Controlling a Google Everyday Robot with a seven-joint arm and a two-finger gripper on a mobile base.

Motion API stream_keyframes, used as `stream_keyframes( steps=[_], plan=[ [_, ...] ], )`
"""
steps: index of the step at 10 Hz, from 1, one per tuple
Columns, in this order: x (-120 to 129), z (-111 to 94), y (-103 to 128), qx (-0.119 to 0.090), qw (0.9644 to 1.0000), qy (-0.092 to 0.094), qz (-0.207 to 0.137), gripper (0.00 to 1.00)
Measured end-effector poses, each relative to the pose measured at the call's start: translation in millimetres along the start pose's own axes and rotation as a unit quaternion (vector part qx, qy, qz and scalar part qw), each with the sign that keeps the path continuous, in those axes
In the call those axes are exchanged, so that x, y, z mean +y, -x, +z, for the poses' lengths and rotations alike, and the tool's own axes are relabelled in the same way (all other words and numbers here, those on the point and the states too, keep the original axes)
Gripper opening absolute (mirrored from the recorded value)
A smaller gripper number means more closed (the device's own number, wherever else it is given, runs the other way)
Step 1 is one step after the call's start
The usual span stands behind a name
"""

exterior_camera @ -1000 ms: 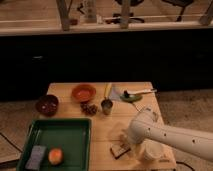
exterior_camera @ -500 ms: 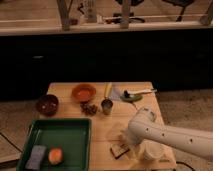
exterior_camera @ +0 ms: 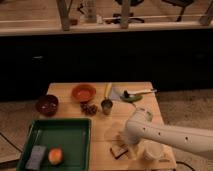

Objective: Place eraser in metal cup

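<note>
The eraser [exterior_camera: 118, 149], a small dark block with a pale face, lies on the wooden table [exterior_camera: 65, 89] near its front edge. My gripper [exterior_camera: 125, 144] is right at the eraser, at the end of the white arm [exterior_camera: 165, 135] that reaches in from the right. The metal cup [exterior_camera: 106, 105], small and grey, stands upright in the middle of the table, well behind the eraser and the gripper.
A white tub [exterior_camera: 153, 150] stands just right of the eraser. A green tray [exterior_camera: 60, 135] at the front left holds a blue-grey sponge [exterior_camera: 36, 156] and an orange fruit [exterior_camera: 55, 156]. An orange bowl [exterior_camera: 83, 92], a dark red bowl [exterior_camera: 46, 105], a banana [exterior_camera: 107, 90] and a green spoon [exterior_camera: 132, 95] sit at the back.
The arm has hardly shifted and stays low over the eraser. The eraser and the cup have not moved.
</note>
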Motion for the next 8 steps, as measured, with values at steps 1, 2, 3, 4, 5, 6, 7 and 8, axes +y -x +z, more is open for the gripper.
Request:
stream_keyframes(
  steps=[1,2,3,4,5,6,7,8],
  plan=[
    [2.9,-1.7,5.5,0.001,0.9999,-0.001,-0.011,0.8],
    [6.2,-2.0,10.9,0.001,0.9998,0.0,-0.019,0.8],
    [8.2,-2.2,13.3,0.003,0.9997,-0.001,-0.023,0.77],
    [9.7,-2.0,15.7,0.004,0.9996,-0.002,-0.028,0.67],
    [10.3,-1.8,16.6,0.004,0.9995,-0.002,-0.03,0.59],
    [11.2,-0.6,16.6,0.004,0.9995,-0.002,-0.032,0.49],
    [11.6,1.2,15.9,0.004,0.9995,0.0,-0.033,0.4],
    [11.7,3.6,16.0,0.003,0.9994,0.002,-0.035,0.28]
  ],
)
